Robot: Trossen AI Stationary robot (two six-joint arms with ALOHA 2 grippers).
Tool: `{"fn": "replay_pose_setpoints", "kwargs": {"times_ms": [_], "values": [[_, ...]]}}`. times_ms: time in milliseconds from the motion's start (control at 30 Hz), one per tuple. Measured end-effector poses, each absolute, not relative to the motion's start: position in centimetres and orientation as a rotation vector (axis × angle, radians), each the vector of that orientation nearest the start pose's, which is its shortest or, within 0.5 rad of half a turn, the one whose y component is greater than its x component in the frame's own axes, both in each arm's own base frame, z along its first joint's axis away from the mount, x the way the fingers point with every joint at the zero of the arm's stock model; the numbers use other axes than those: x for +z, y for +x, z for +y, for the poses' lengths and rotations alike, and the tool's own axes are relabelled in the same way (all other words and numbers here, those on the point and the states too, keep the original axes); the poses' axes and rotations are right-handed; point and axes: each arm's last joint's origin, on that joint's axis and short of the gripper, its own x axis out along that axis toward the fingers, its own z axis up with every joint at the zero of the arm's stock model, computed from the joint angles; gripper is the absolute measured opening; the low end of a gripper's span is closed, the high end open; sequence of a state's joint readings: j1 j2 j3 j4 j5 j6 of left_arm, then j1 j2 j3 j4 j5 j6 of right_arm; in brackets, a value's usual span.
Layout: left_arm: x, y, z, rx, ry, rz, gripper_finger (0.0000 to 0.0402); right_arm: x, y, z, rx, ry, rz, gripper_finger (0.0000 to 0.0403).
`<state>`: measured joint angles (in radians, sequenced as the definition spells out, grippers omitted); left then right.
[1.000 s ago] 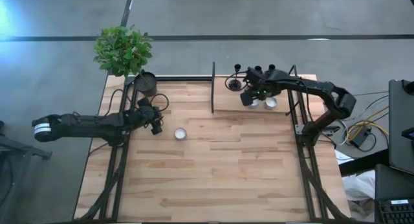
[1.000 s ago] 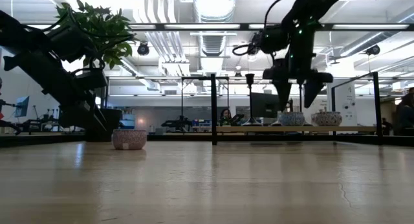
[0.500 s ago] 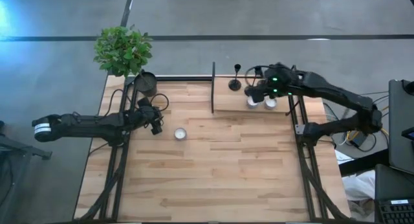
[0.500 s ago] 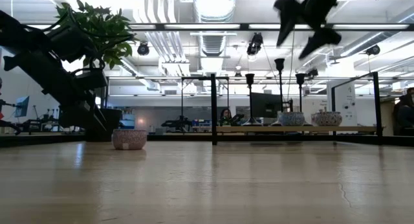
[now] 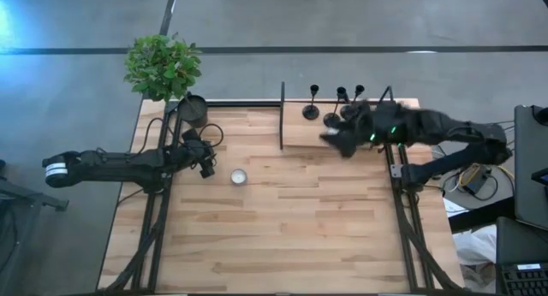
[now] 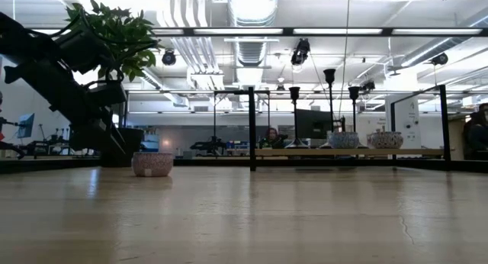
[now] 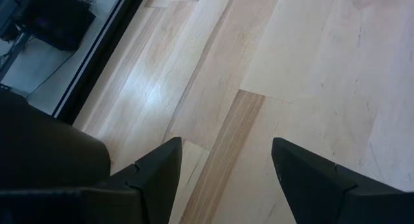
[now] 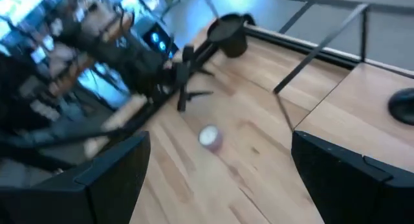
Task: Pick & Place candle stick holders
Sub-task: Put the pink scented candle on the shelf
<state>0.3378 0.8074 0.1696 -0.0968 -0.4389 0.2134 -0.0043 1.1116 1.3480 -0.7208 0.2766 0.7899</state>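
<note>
With the three candle stick holders [image 5: 336, 103] standing upright in a row on the raised platform [image 5: 300, 133] at the far right of the table [image 5: 282, 227], the right gripper [image 5: 338, 139] holds nothing and hangs above the platform's front edge, near the holders but apart from them. Its fingers stand wide apart, as the right wrist view confirms: two dark fingers [image 8: 110, 179] frame open table with nothing between them. In the low view the holders [image 6: 330, 104] show as thin stems with cup tops behind two small patterned bowls [image 6: 364, 140] on the same platform.

The left gripper [image 5: 205, 163] waits over the far-left part of the table, just beside the arm's frame; its fingers [image 7: 158, 172] are apart and empty over bare wood. A third small bowl [image 5: 239, 176] sits on the table just beside it, and a potted plant [image 5: 163, 67] stands at the far-left corner.

Judged step: no holder is grasped, so the work appears done, with all three placed. The next move appears to call for the right gripper to pull back toward its own side, empty, leaving the holders standing. The holders stand close together.
</note>
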Motion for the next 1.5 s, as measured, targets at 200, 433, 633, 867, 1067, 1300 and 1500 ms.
{"fn": "replay_pose_setpoints", "kwargs": {"times_ms": [200, 433, 633, 867, 1067, 1300, 1500], "values": [[13.4, 12.8, 5.8, 0.658, 0.231, 0.829, 0.0246, 38.2, 25.3, 3.4, -0.481, 0.52, 0.463, 0.0342], [13.4, 12.8, 5.8, 0.658, 0.231, 0.829, 0.0246, 33.7, 29.2, 4.1, -0.392, 0.389, 0.64, 0.0253], [13.4, 12.8, 5.8, 0.658, 0.231, 0.829, 0.0245, 30.2, 28.1, 3.5, -0.278, 0.37, 0.574, 0.0146], [13.4, 12.8, 5.8, 0.658, 0.231, 0.829, 0.0245, 24.6, 21.3, 1.5, -0.244, 0.391, 0.442, 0.0022], [13.4, 12.8, 5.8, 0.658, 0.231, 0.828, 0.0246, 22.3, 16.4, 0.0, -0.139, 0.321, 0.271, 0.0008], [13.4, 12.8, 5.8, 0.658, 0.231, 0.829, 0.0246, 19.4, 13.0, 0.6, 0.145, 0.163, 0.237, 0.0008], [13.4, 12.8, 5.8, 0.658, 0.231, 0.829, 0.0246, 17.7, 11.5, 0.8, 0.194, 0.194, 0.188, 0.0008]]}}
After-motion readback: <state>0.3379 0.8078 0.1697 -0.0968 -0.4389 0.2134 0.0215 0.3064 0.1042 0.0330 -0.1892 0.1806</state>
